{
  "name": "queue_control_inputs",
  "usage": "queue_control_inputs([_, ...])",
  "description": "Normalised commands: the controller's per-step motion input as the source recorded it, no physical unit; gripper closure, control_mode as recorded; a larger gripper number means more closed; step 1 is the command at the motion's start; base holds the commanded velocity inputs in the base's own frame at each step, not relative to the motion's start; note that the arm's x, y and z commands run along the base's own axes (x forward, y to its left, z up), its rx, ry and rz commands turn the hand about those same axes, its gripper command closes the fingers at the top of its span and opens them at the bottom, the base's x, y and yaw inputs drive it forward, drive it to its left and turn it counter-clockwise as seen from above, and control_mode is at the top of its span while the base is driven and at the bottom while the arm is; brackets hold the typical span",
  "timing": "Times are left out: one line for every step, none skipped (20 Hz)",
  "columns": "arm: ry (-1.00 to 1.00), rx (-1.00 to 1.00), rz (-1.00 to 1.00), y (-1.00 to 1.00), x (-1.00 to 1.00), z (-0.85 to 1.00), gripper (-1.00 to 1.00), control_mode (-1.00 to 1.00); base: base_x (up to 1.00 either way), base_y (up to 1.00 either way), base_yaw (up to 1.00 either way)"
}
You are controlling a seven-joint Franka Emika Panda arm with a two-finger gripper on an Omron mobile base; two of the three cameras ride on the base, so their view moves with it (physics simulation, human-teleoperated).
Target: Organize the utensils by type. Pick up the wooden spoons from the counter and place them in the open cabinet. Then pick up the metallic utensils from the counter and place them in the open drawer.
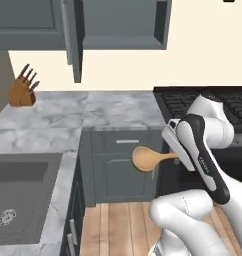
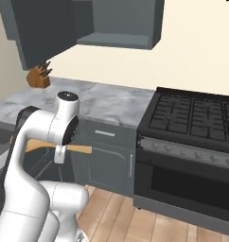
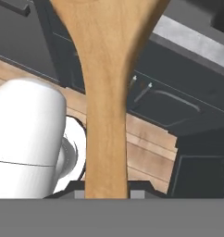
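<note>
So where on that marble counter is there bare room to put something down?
The counter lies bare from the knife block across to the stove. Also bare: the marble strip beside the sink. Crowded: mid-air by the lower cupboards, where the gripper holds the wooden spoon.

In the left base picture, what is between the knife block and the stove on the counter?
In the left base view, only bare marble counter lies between the knife block and the stove; nothing stands on that stretch.

The arm folds low in front of the counter (image 1: 68, 112), elbow raised, gripper (image 1: 179, 159) level and clamped on a wooden spoon's (image 1: 145, 158) handle
</note>
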Motion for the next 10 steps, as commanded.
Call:
queue_control_inputs([0.0,0.0,0.0,0.0,0.0,0.0,1.0,1.0,0.96,0.1,-0.06])
queue_control_inputs([0.0,0.0,0.0,0.0,0.0,0.0,1.0,1.0,0.97,0.08,-0.06])
queue_control_inputs([0.0,0.0,0.0,0.0,0.0,0.0,1.0,1.0,0.98,0.07,-0.06])
queue_control_inputs([0.0,0.0,0.0,0.0,0.0,0.0,1.0,1.0,0.96,0.1,-0.05])
queue_control_inputs([0.0,0.0,0.0,0.0,0.0,0.0,1.0,1.0,0.92,0.24,-0.04])
queue_control_inputs([0.0,0.0,0.0,0.0,0.0,0.0,1.0,1.0,0.84,0.41,0.0])
queue_control_inputs([0.0,0.0,0.0,0.0,0.0,0.0,1.0,1.0,0.82,0.47,0.0])
queue_control_inputs([0.0,0.0,0.0,0.0,0.0,0.0,1.0,1.0,0.73,0.56,0.0])
queue_control_inputs([0.0,0.0,0.0,0.0,0.0,0.0,1.0,1.0,0.72,0.59,-0.01])
queue_control_inputs([0.0,0.0,0.0,0.0,0.0,0.0,1.0,1.0,0.7,0.59,-0.02])
